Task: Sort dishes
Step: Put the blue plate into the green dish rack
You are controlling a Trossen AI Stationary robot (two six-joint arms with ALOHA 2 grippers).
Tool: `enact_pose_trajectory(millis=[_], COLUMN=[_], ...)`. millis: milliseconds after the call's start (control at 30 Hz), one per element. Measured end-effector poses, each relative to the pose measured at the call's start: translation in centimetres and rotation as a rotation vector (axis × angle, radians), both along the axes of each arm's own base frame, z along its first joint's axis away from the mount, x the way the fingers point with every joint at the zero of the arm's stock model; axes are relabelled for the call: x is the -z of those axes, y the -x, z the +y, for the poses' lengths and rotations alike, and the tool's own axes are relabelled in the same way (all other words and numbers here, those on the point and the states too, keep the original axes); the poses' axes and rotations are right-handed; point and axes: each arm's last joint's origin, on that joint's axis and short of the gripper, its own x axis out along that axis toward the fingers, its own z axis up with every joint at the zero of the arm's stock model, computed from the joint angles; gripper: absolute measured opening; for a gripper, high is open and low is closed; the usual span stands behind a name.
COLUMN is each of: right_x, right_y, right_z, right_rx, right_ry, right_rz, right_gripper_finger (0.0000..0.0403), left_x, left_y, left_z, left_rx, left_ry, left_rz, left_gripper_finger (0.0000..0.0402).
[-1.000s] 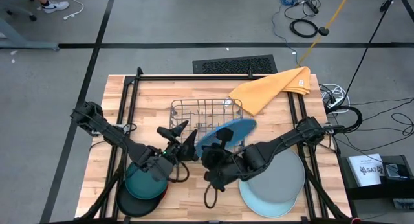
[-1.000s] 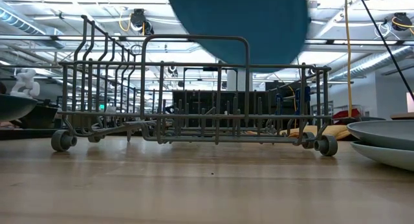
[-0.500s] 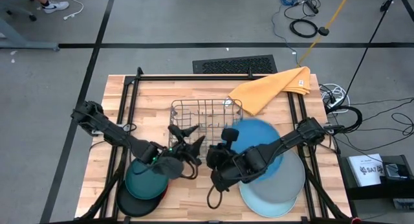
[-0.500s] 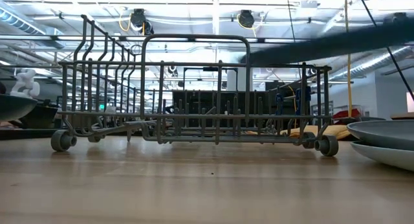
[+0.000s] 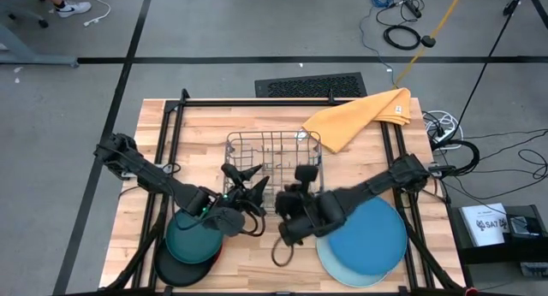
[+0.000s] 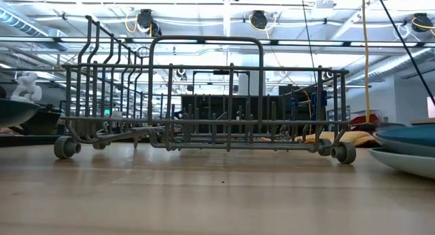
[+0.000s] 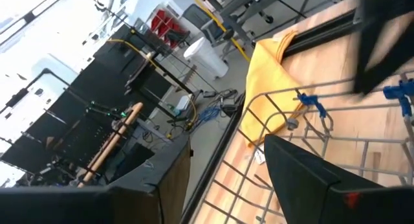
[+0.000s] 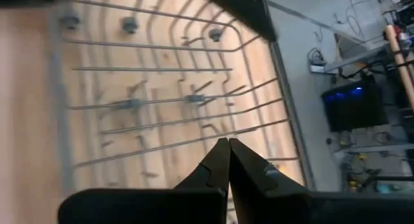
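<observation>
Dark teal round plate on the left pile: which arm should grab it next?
Probably the left. The open left gripper hovers over the wire rack, behind the dark teal round plate, while the shut right gripper sits farther off, nearer the bright blue plate.

Rack (image 5: 272, 155) behind, plate stacks (image 5: 195, 245) left and right.

Overhead looking straight down, low table-level view, both sharing wire rack (image 5: 272, 150).

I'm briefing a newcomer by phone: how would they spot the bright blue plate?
Find the wire dish rack mid-table, then the plate stack at the table's right front. The bright blue plate lies on top, more vivid than the pale blue plate peeking out beneath.
</observation>
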Motion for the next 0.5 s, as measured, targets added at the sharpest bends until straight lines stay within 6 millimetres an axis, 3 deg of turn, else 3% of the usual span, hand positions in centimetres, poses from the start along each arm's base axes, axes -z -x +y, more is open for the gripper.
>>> enact_pose_trajectory(millis=[167,333,500], right_x=[0.3,1.3,3.4], right_y=[2.7,7.1,11.4], right_z=[3.7,7.5,11.6], right_rx=[0.017,0.144,0.245], right_ry=[-0.13,-0.249,-0.397], right_rz=[0.008,0.041,0.048], right_gripper_finger=[0.0,0.0,0.0003], left_x=[0.6,0.9,1.0], left_y=[0.3,0.3,0.3], left_z=[0.3,0.3,0.2], left_rx=[-0.019,0.017,0.053], left_ry=[0.021,0.084,0.112], left_rz=[0.013,0.014,0.026], left_gripper_finger=[0.0198,0.0198,0.0198])
